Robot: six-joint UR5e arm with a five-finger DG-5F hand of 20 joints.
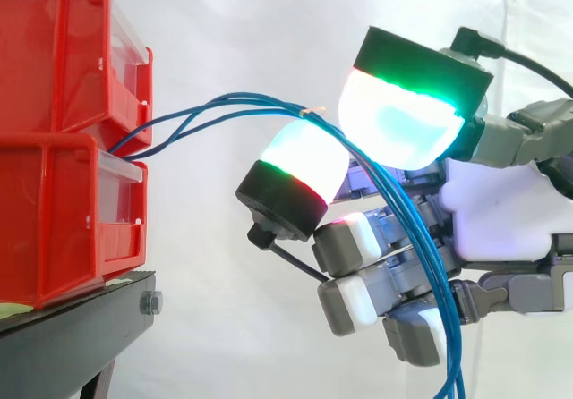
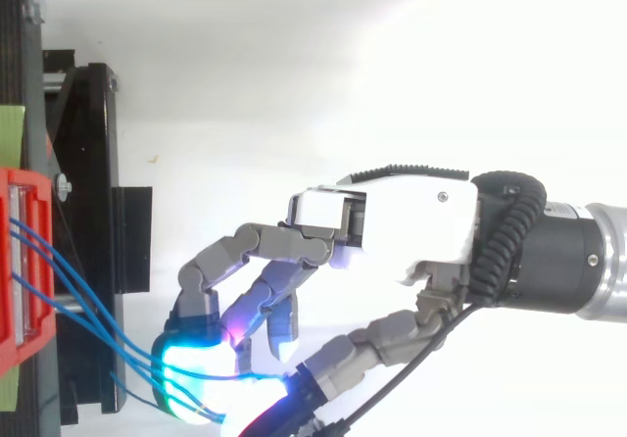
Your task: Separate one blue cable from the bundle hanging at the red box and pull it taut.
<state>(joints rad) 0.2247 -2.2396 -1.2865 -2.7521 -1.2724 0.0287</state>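
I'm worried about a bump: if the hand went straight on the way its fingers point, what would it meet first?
Most likely the lower red bin; the hand, pinching the blue cables, points left at it. Depth is unclear.

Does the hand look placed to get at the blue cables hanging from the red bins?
Probably yes: the blue cables run between the hand's curled fingers, and nothing stands between them.

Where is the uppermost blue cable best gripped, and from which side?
Probably on the uppermost cable near the red bins, where the blue cables spread apart; pinch from above. Nearer the hand they bunch together and drape down.
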